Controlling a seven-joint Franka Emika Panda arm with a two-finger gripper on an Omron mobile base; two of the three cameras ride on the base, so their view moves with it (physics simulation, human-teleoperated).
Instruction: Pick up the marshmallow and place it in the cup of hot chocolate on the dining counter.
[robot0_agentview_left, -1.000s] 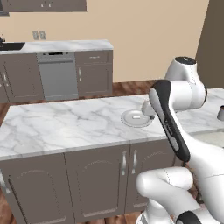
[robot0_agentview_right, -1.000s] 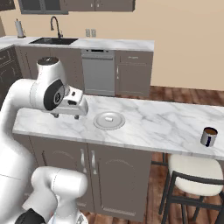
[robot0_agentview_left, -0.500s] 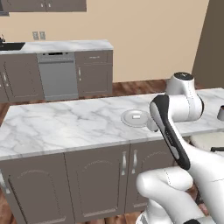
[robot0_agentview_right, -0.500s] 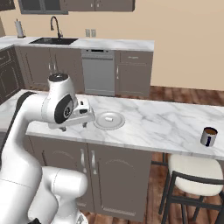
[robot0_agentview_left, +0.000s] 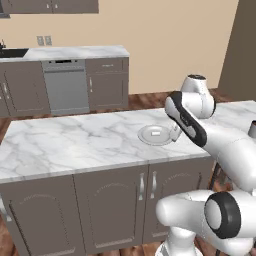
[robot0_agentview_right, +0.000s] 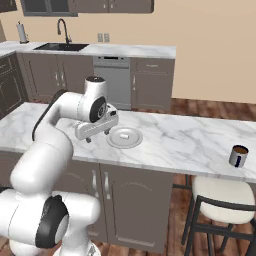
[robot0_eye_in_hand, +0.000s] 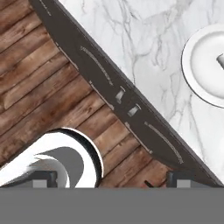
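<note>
A white Franka arm is reaching over the near edge of the dining counter (robot0_agentview_right: 165, 142), its gripper (robot0_agentview_right: 88, 138) hanging low above the marble tabletop, just beside the round grey plate (robot0_agentview_right: 125, 137). In the hand view the two dark fingertips (robot0_eye_in_hand: 43, 179) are showing apart at the bottom edge with nothing between them, so the gripper is judged released and empty. That camera is looking down past the tabletop's front edge at the wooden floor (robot0_eye_in_hand: 30, 83), with only a slice of the plate at the far right of the picture.

The step in hand appears to be the approach to the pick. Doing it well is likely calling for the gripper to be carried sideways over the plate until the marshmallow (robot0_agentview_right: 125, 134) is sitting between the fingertips in the hand view, then lowered straight down with the jaws wide, closing gently on the block's short sides; the piece is tiny and soft-edged and may slip or squash under a hard pinch.

The marshmallow is lying on the plate, a little beyond the gripper and to its side, near but not touching it; from the left base camera the same white block (robot0_agentview_left: 156, 133) is resting near the plate's middle. Farthest off, the cup of hot chocolate (robot0_agentview_right: 238, 155) is standing upright at the opposite end of the tabletop, well apart from the gripper, above a white-seated stool (robot0_agentview_right: 222, 195).
</note>
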